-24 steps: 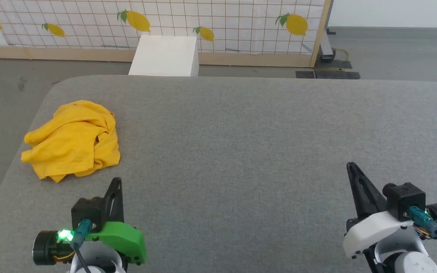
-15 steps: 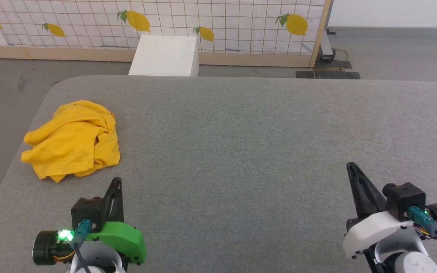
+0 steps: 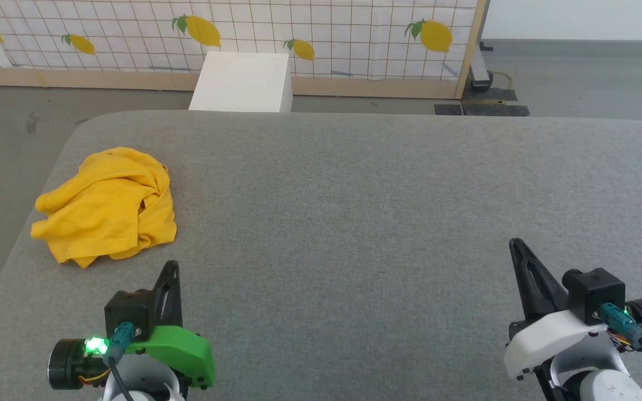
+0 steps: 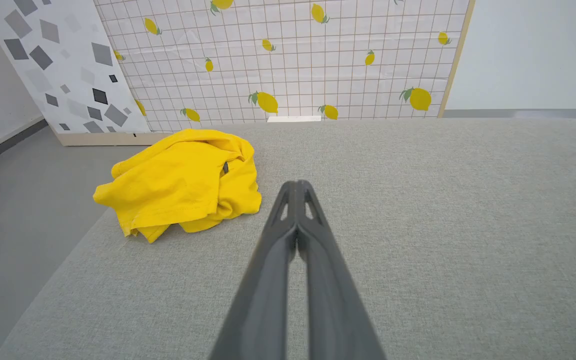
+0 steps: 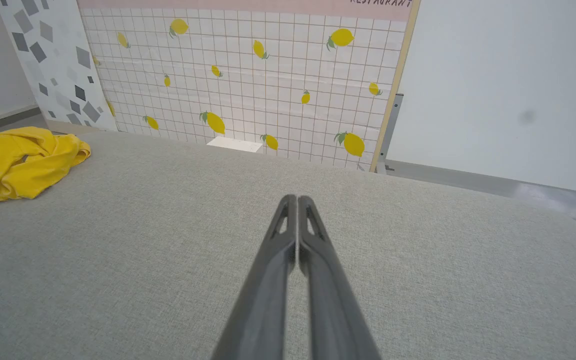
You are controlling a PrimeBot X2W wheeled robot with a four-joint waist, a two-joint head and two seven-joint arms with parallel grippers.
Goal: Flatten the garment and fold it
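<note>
Facing grey counter (image 3: 354, 211) | left claw (image 3: 171, 268): fingers pressed together, gripping nothing, low at my near side | right claw (image 3: 516, 245): likewise closed and empty | garment (image 3: 106, 206): crumpled yellow heap on the counter near its left edge, ahead of my left claw, not touching it, well apart from my right.

A mustard-yellow shirt (image 3: 106, 207) lies crumpled in a loose heap, folds bunched toward its right side, near the left edge of a grey padded table (image 3: 354, 223).
</note>
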